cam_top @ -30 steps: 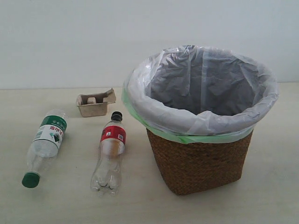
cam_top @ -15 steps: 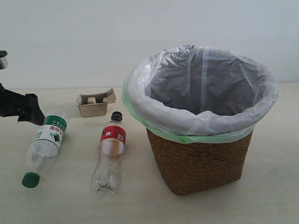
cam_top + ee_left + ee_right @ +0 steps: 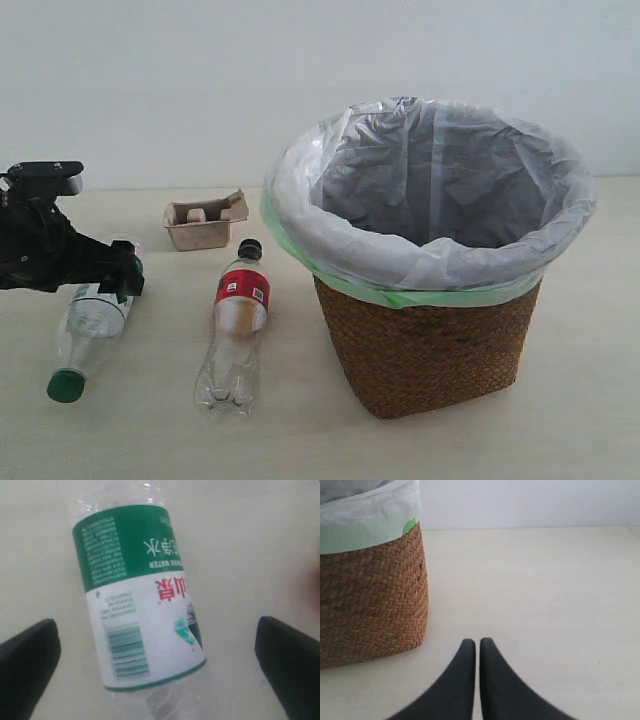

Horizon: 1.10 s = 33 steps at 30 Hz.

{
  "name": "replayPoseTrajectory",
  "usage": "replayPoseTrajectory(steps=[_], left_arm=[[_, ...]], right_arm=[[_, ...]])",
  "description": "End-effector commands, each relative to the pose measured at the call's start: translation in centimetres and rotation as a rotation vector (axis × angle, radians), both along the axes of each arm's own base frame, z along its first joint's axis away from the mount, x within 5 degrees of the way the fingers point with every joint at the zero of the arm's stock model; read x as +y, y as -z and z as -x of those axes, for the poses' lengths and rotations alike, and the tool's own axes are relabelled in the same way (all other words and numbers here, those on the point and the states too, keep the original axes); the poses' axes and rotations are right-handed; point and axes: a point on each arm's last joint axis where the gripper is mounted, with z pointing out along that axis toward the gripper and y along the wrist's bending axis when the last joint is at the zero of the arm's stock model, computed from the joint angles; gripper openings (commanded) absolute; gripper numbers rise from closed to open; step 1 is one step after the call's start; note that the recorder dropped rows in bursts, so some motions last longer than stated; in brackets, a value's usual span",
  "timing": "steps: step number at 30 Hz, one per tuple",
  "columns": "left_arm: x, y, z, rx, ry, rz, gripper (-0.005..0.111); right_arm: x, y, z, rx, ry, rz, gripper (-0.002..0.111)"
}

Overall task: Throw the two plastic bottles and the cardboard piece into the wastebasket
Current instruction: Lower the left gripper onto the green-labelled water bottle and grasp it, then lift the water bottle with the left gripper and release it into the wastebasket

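The wider green-cap bottle [image 3: 85,335] lies on the table at the left, its green-white label [image 3: 137,595] filling the left wrist view. My left gripper [image 3: 115,275] hangs over its labelled part, open, with one finger [image 3: 27,662] on either side and apart from it. The slimmer black-cap bottle [image 3: 236,325] with the red label lies beside it. Behind them sits the tan cardboard piece [image 3: 204,222]. The wicker wastebasket [image 3: 430,340] with its white bag stands to the right. My right gripper [image 3: 477,643] is shut and empty, well above the table beside the wastebasket [image 3: 370,600].
A plain white wall runs behind the pale table [image 3: 580,420]. Bare tabletop [image 3: 545,595] stretches beyond the right gripper.
My left arm has come in from the left edge and now sits over the green-cap bottle's label end. The bottles, cardboard and wastebasket have not moved.
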Motion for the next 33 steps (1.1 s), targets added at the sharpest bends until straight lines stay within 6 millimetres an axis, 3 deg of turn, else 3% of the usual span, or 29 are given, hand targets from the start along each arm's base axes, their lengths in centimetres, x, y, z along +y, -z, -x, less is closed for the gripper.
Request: replayPoseTrajectory(steps=[1,8,12,15,17,22,23,27,29,33], left_arm=[[-0.2,1.3,-1.3,-0.016,-0.002,-0.012,0.104],[-0.3,3.1,-2.3,0.037,0.005,-0.007,0.102],[-0.4,5.1,-2.0,0.114,0.003,-0.001,0.084],[-0.5,4.9,-2.1,0.120,0.008,0.003,0.076],[-0.5,4.9,-2.0,0.131,0.010,0.005,0.065],[-0.3,4.5,-1.6,0.168,0.018,0.015,0.014],[-0.2,4.2,-1.6,0.164,0.018,0.017,0.006],[0.4,1.2,-1.4,0.109,0.009,0.026,0.004],[1.0,-1.1,-1.2,0.053,-0.006,0.028,0.004],[3.3,-7.6,-0.2,-0.091,-0.064,-0.036,0.004]], right_arm=[[-0.1,-0.1,0.0,-0.014,0.006,0.010,0.000],[-0.1,-0.1,0.0,-0.014,0.006,0.010,0.000],[-0.1,-0.1,0.0,-0.014,0.006,0.010,0.000],[-0.1,-0.1,0.0,-0.014,0.006,0.010,0.000],[-0.1,-0.1,0.0,-0.014,0.006,0.010,0.000],[-0.1,-0.1,0.0,-0.014,0.006,0.010,0.000],[-0.1,-0.1,0.0,-0.014,0.006,0.010,0.000],[-0.1,-0.1,0.0,-0.014,0.006,0.010,0.000],[-0.1,-0.1,0.0,-0.014,0.006,0.010,0.000],[-0.1,-0.1,0.0,-0.014,0.006,0.010,0.000]])
